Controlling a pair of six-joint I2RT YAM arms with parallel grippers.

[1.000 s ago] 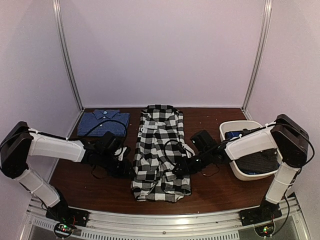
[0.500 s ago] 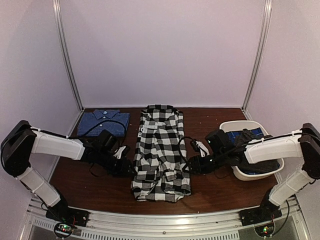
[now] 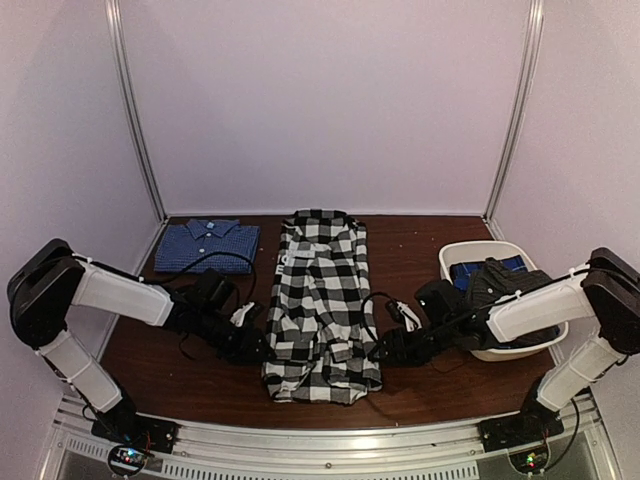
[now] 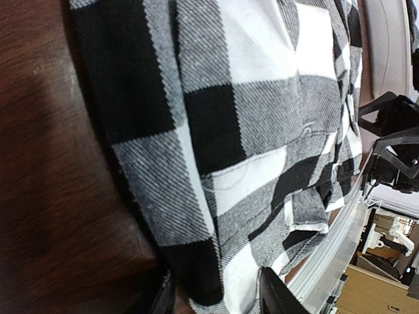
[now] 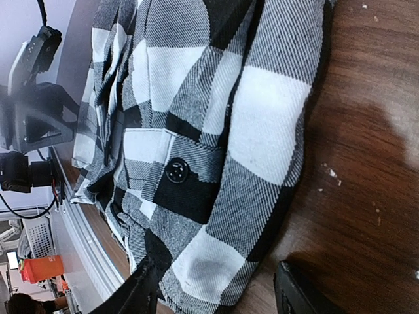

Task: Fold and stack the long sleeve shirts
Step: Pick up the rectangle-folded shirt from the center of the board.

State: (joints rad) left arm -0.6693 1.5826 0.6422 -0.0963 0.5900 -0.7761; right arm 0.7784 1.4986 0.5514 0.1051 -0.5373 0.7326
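Note:
The black-and-white checked shirt (image 3: 320, 290) lies lengthwise in the table's middle, sleeves folded in, collar at the back. The dark blue shirt (image 3: 208, 246) lies folded at the back left. The dark charcoal shirt (image 3: 505, 285) is bunched in the white basket (image 3: 500, 350). My left gripper (image 3: 262, 350) is low at the checked shirt's lower left edge. In the left wrist view (image 4: 213, 297) it is open, with the shirt's edge (image 4: 249, 98) between the jaws. My right gripper (image 3: 378, 352) is at the lower right edge. In the right wrist view (image 5: 216, 291) it is open astride the shirt's edge (image 5: 262, 118).
The brown table (image 3: 420, 390) ends at a metal rail along the near edge. The basket stands at the right, close behind my right arm. White walls close in the back and sides. A blue item (image 3: 470, 270) also lies in the basket.
My right gripper slid a little outward and nearer, to the shirt's lower right edge. My left gripper slid a little nearer along the left edge.

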